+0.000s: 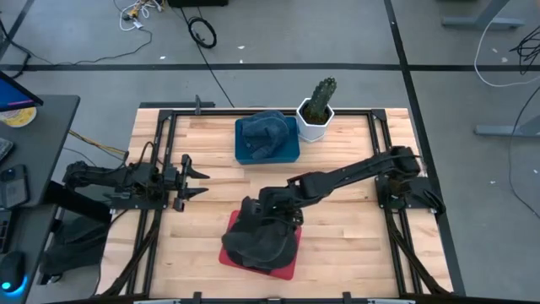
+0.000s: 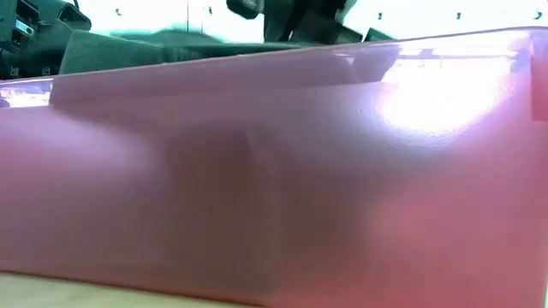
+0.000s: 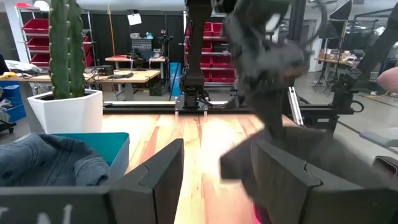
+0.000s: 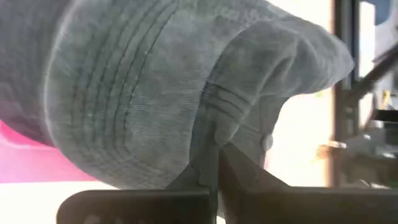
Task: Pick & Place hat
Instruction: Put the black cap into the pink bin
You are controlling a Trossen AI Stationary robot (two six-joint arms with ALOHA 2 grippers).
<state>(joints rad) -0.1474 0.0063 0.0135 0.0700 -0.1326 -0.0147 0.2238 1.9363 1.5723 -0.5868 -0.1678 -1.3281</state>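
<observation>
- Dark grey hat [image 1: 260,241]: soft woven cloth with rows of parallel stitching on the brim, seen close in the right wrist view [image 4: 155,81]; crumpled and domed, it lies over the red tray [image 1: 287,268] near the front edge of the bench [image 1: 337,228].
- Red tray: shallow, rectangular, of smooth glossy plastic; its translucent pink-red wall [image 2: 274,188] fills the low view, with the dark cloth of the hat [image 2: 154,47] showing above its rim.
- Right gripper [image 1: 272,213]: reaches in from the right side of the bench on a dark jointed arm; its jaws are pressed together on a fold of the hat [image 4: 214,146], just above the tray.
- Left gripper [image 1: 196,178]: rests at the left side of the bench, well apart from the hat; its 2 dark, angular fingers [image 3: 158,180] stand wide with nothing between them.
- Blue tray [image 1: 291,148]: rectangular, teal-blue plastic, at the back of the bench; it holds a rumpled blue denim-like cloth [image 1: 263,135].
- Cactus [image 1: 319,100]: a ribbed green column in a white faceted pot [image 1: 312,125], standing just beside the blue tray's right end.
- Bench: pale wooden slats within a black metal frame.
</observation>
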